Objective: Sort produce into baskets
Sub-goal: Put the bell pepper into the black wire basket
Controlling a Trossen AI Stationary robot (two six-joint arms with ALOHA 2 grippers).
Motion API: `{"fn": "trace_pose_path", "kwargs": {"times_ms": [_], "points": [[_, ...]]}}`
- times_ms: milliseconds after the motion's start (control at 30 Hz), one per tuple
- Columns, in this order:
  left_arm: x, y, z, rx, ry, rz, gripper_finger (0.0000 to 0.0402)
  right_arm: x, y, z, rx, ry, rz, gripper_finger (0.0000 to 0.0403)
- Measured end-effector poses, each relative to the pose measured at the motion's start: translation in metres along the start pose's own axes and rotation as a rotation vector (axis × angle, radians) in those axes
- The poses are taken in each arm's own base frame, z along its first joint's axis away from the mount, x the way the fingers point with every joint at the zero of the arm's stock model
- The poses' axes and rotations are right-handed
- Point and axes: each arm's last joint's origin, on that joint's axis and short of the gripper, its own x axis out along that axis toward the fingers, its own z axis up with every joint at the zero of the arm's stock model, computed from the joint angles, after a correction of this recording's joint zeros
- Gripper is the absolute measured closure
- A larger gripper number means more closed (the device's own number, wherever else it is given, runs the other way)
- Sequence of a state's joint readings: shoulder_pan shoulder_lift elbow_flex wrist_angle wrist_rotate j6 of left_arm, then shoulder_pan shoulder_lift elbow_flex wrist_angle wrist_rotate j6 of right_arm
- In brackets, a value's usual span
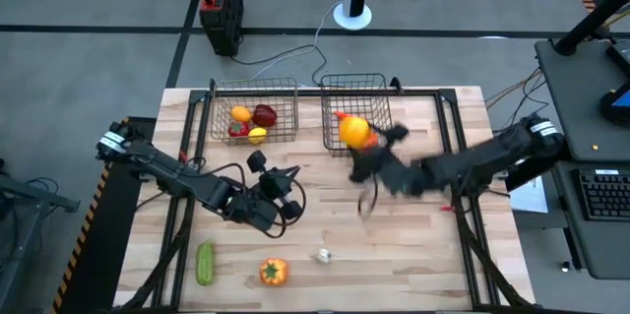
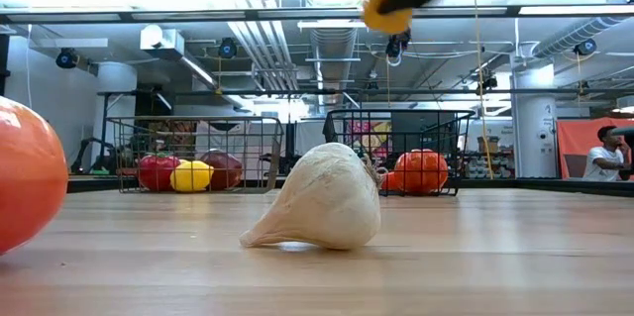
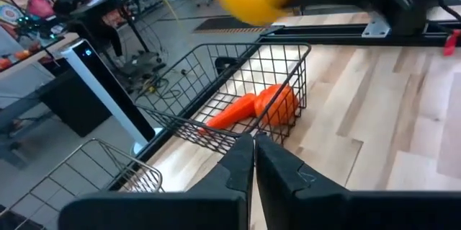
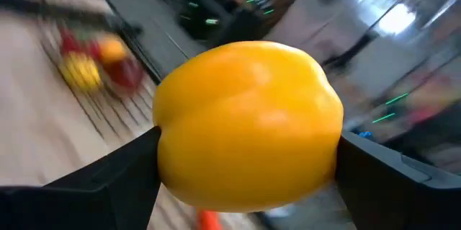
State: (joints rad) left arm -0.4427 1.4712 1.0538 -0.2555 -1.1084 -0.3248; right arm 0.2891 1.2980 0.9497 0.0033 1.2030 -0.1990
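A yellow pepper [image 4: 248,125] hangs in the air with my right gripper [image 1: 362,142] shut on it, over the near rim of the right wire basket [image 1: 379,86]. That basket holds a carrot [image 3: 230,115] and an orange-red piece [image 3: 277,104]. The left basket [image 1: 285,86] holds an orange, a dark red apple, a tomato and a lemon [image 1: 257,136]. My left gripper [image 1: 285,188] is shut and empty above the table's middle, left of the pepper. A garlic [image 2: 322,209], an orange pepper [image 1: 274,272] and a cucumber [image 1: 205,263] lie near the front edge. My right gripper pinches the yellow pepper between its two fingers, one on each opposite side wall [image 4: 169,151]. The fingers come nearly level from the table's right. The pepper is lifted clear, high above the table at the right basket's near rim.
Bare wood lies between the baskets at the back and the three loose pieces at the front. Dark rails [image 1: 463,157] run along the table's left and right sides. A person [image 2: 602,158] sits in the room beyond the table.
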Motion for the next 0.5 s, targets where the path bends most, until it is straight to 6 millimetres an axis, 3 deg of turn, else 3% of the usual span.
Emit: {"fn": "trace_pose_path", "kwargs": {"times_ms": [100,233,367,500], "points": [[-0.001,0.000,0.000,-0.008,0.000,-0.002,0.0402,0.035,-0.037,0.014,0.236,0.029,0.143,0.0064],[-0.002,-0.001,-0.002,-0.008,0.004,-0.007,0.0402,0.086,-0.075,0.006,0.469,0.243,0.270,0.0064],[-0.003,-0.001,-0.003,-0.008,0.009,-0.006,0.0402,0.128,-0.092,-0.018,0.517,0.489,0.240,0.0064],[-0.003,-0.001,-0.004,-0.010,0.013,-0.005,0.0402,0.156,-0.098,-0.037,0.517,0.614,0.174,0.0061]]}}
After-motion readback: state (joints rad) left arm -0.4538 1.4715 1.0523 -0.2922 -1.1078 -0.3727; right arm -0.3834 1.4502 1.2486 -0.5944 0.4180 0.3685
